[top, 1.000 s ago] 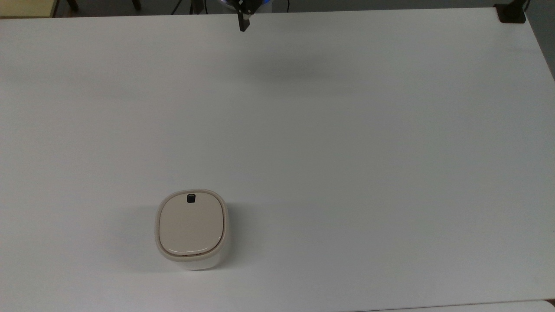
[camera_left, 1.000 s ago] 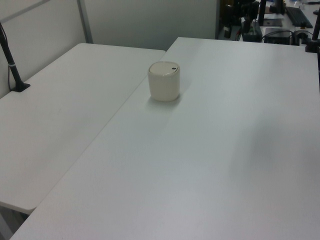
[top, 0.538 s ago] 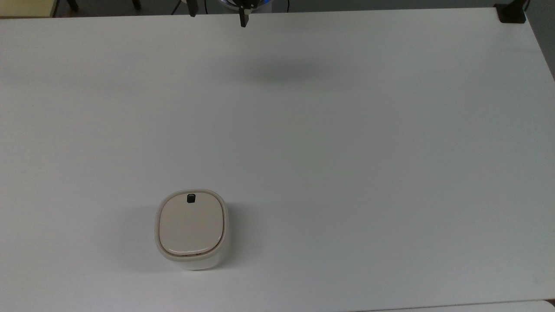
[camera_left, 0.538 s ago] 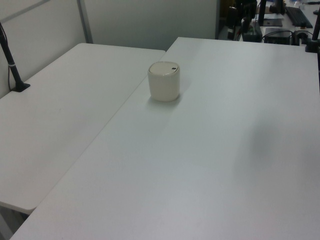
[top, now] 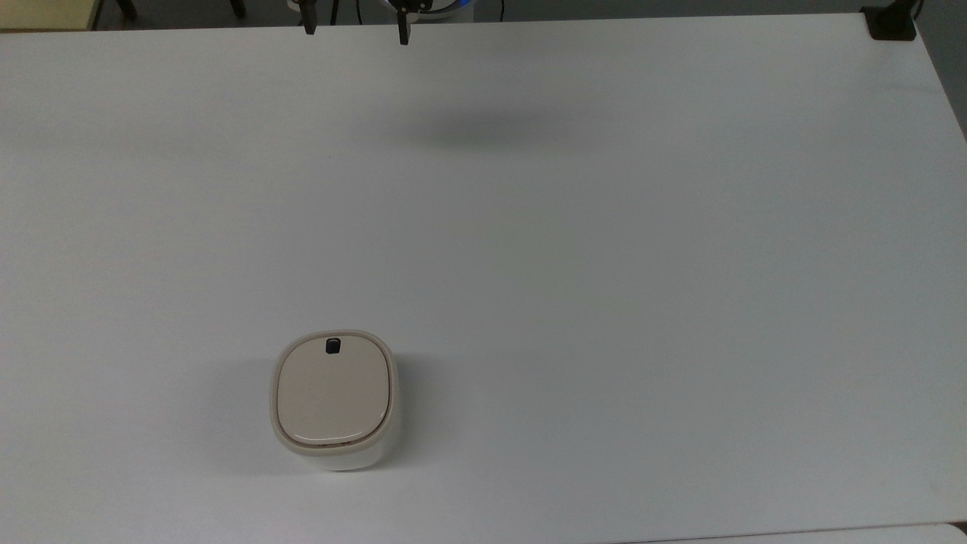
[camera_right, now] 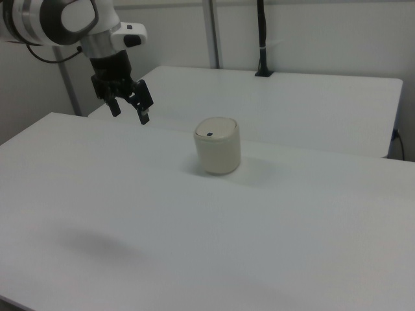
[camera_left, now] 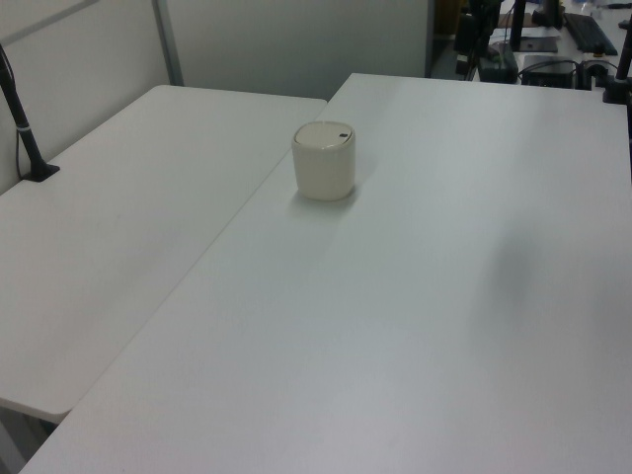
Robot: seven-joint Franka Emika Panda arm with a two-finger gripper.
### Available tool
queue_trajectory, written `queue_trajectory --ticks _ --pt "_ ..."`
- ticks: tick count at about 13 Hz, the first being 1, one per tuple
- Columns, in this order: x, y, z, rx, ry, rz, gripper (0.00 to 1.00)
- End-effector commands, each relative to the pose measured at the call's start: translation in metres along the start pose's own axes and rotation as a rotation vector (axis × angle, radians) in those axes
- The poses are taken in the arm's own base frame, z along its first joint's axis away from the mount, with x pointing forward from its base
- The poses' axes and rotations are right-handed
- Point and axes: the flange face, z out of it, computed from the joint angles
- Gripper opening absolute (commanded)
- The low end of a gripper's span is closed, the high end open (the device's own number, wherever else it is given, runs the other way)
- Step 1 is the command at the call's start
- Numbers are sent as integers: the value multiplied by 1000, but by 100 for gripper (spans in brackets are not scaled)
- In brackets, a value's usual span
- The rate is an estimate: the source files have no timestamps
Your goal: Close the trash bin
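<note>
Since a second ago the open gripper has turned: one dark tip showed at the top view's upper edge then, two tips stand well apart now. Trash bin unchanged.

Near to far in the top view: the trash bin [top: 333,398] sits on the bench [top: 604,264] toward the lower left, near the bench's lower edge, with bare surface on every side. Its beige lid [top: 335,391] lies flat and flush in the white rim, black square mark [top: 332,346] at the lid's far edge. Beyond it, a wide stretch of bare bench runs to the far edge, crossed by a soft shadow.

Right view: gripper [camera_right: 130,111] hangs above the bench to the right view's left of the bin [camera_right: 218,145], well apart from it, fingers pointing down and open, nothing between them.

Left view: bin [camera_left: 324,160] stands near the seam with a second table [camera_left: 109,247].
</note>
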Motion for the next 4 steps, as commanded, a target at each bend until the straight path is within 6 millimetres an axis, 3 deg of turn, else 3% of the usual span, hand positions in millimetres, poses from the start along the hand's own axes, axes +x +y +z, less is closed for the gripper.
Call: queue_trajectory --ticks 1,4 --pt "2 5 -4 -6 -1 -45 100" --pt "2 3 -7 1 3 -48 100"
